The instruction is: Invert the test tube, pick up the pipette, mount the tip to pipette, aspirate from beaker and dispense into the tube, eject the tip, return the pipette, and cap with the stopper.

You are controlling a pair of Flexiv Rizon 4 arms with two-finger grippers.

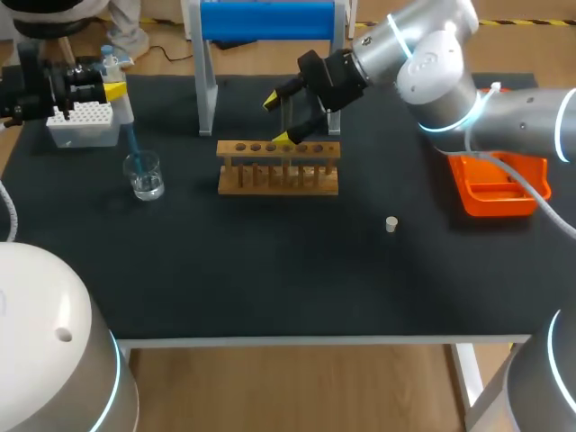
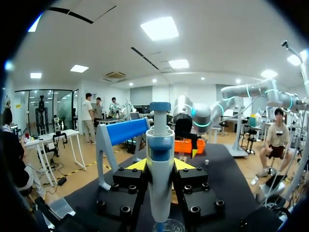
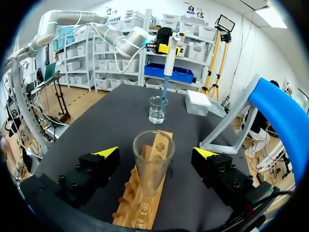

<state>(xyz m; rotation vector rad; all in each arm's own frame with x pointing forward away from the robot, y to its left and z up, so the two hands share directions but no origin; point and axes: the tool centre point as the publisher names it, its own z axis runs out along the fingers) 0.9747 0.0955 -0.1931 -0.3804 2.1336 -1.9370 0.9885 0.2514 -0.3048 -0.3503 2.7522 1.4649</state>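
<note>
My left gripper (image 2: 159, 165) is shut on the white and blue pipette (image 2: 159, 159), held upright. Its blue tip (image 1: 131, 144) dips into the glass beaker (image 1: 144, 175), which holds clear liquid, at the table's left. My right gripper (image 1: 281, 119) hangs open over the wooden rack (image 1: 279, 167). A glass test tube (image 3: 153, 164) stands in the rack (image 3: 145, 205), mouth up, between my right gripper's (image 3: 154, 155) spread fingers without touching either. The small pale stopper (image 1: 391, 224) lies on the mat to the right of the rack.
A white tip box (image 1: 84, 123) sits behind the beaker at the far left. The pipette stand (image 1: 266, 22), with a blue bar on white legs, rises behind the rack. An orange tray (image 1: 493, 187) lies at the right, under my right arm.
</note>
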